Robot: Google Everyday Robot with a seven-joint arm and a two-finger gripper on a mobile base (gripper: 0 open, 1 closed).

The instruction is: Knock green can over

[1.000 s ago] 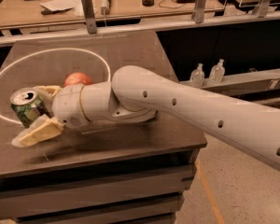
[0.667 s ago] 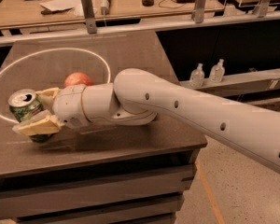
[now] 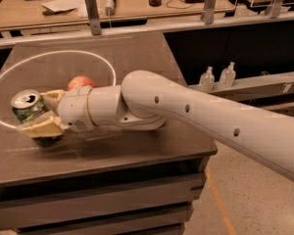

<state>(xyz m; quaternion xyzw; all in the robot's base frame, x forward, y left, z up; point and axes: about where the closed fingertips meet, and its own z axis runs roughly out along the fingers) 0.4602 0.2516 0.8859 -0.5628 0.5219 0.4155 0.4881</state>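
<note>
Near the left edge of the bench [image 3: 137,48], about midway between its front and back, I see the green can [image 3: 28,107] on its base with its silver top showing, not yet down. It may lean a little to the left, but I can't be sure. The gripper [image 3: 44,114] is right against its right side, jaws closed on it. One finger sits behind the can and the other in front and below, so the can is pinched between them. Just behind the wrist lies a red fruit [image 3: 81,82], inside a white cable loop [image 3: 63,53]. The arm [image 3: 196,114] reaches in across the right edge.

I judge we're at the grasp step. The next move calls for a firm sideways push, high on the can, toward the left edge.
</note>
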